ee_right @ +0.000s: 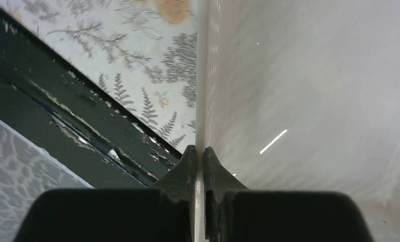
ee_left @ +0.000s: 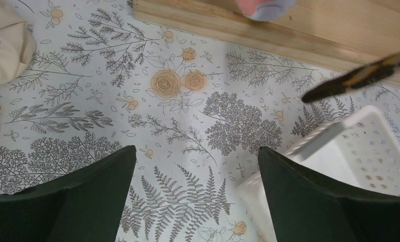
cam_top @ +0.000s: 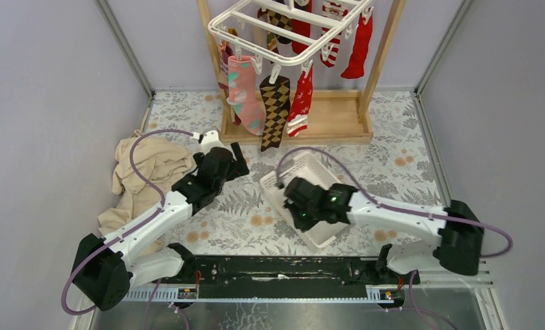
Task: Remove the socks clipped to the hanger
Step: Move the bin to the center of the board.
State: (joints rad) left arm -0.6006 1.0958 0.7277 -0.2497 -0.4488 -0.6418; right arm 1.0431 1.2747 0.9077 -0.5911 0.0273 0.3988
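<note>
Overhead view of a table covered by a floral tablecloth (cam_top: 400, 172). At the middle of the far edge, a white grid hanger (cam_top: 283, 27) is hanging from a wooden rack (cam_top: 383, 48). The socks (cam_top: 357, 51) are dangling from its clips with toes pointing down, so their long axes are running roughly vertical. The row facing the arms is holding a pink patterned sock (cam_top: 245, 96), a brown-black argyle sock (cam_top: 274, 110) and a red-white striped sock (cam_top: 300, 103). More socks are hanging behind them, closer to the far edge.

The left gripper (cam_top: 242, 161) is hovering low over the tablecloth, a little left of the table's centre, and pointing toward the far edge. The front row of socks is lying beyond and above it, with the pink and argyle socks closest. In its wrist view the two fingers are spread wide, with mostly tablecloth and a basket corner between them. The argyle toe is crossing the upper right of that view. This looks like the nearer arm, and it would probably have to rise and reach toward the far edge to take a sock.

The right gripper (ee_right: 198, 154) is sitting nearer the near edge, right of centre. It is clenched on the thin side wall of a white perforated basket (cam_top: 309, 168), and the wall is passing between its pads. It is lying farther from the socks, and it is occupied.

A beige cloth (cam_top: 149, 172) is lying bunched by the left edge.
</note>
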